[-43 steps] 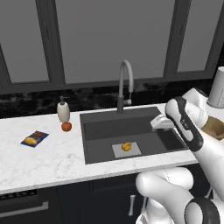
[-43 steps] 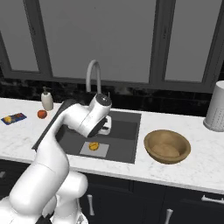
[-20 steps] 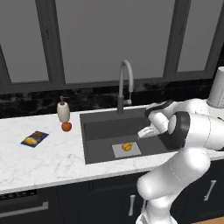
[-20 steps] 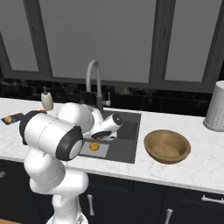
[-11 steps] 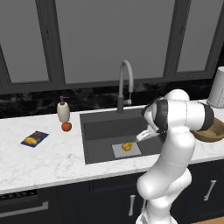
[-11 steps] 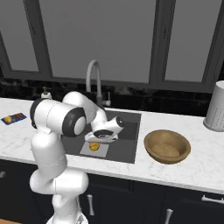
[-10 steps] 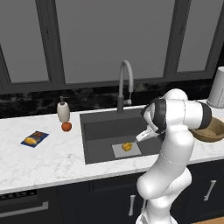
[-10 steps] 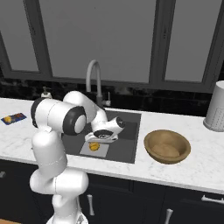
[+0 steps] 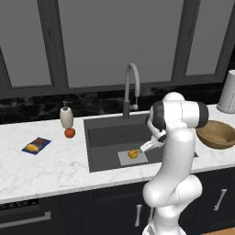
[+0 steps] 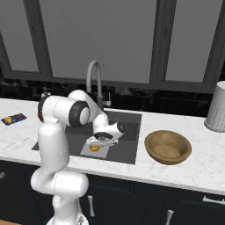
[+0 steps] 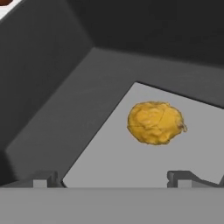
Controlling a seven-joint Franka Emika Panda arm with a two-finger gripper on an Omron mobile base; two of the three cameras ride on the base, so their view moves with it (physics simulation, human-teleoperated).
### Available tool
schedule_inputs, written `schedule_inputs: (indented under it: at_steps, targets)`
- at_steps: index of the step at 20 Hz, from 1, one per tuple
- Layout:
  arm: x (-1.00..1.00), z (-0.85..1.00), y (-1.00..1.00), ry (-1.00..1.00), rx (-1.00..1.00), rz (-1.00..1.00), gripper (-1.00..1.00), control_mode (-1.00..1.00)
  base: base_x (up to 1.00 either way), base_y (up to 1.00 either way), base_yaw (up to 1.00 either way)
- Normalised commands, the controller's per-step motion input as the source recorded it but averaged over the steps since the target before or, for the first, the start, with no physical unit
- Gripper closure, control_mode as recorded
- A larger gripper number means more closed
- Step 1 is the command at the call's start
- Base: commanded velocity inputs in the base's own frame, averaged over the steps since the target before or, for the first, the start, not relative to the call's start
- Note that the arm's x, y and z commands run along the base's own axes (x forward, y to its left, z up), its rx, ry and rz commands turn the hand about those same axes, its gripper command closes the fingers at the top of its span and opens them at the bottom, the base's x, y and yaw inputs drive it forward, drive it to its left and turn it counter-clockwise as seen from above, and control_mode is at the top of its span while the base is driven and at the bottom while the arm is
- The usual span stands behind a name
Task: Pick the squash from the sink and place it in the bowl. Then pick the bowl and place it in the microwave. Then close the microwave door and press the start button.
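Starting at the far left of the counter (image 9: 46, 170) in the left base view: there's a blue snack packet (image 9: 36, 145) lying flat on the marble, then a bit further right a soap dispenser (image 9: 67, 116) with a round red-orange fruit (image 9: 69, 133) just in front of it, practically touching.

Next over is the sink (image 9: 105, 137), dark grey, with the gooseneck faucet (image 9: 131, 89) standing at its back edge. The squash (image 9: 133, 153) sits on the light grey square patch at the bottom of the basin, toward the front. The gripper (image 9: 146, 148) is down inside the sink, just beside the squash on its right and not touching it as far as I can see. In the hand view the squash (image 11: 155, 122) lies a little right of centre, with the two dark fingertips (image 11: 43, 180) poking up at the bottom edge well apart from each other, so the jaws are spread and hold nothing.

From the right base view the hand comes at the squash (image 10: 94, 148) from above, tilted.

Right of the sink the wooden bowl (image 10: 168, 147) sits on the counter, upright. At the far right near the wall stands a grey cylindrical container (image 10: 216, 112).
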Motion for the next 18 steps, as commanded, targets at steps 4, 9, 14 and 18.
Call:
schedule_inputs:
  at_steps: [4,9,14,18]
  targets:
    - [0.38,-0.11,0.0,0.01,0.0,0.0,-1.0,-1.0,0.0,0.0,0.0]
    - [0.26,-0.15,0.0,0.0,0.0,0.0,-1.0,-1.0,0.0,0.0,0.0]
    - [0.17,-0.32,0.12,0.0,0.0,0.0,-1.0,-1.0,0.0,0.0,0.0]
    - [0.11,-0.3,0.16,0.0,0.0,0.0,-1.0,-1.0,0.0,0.0,0.0]
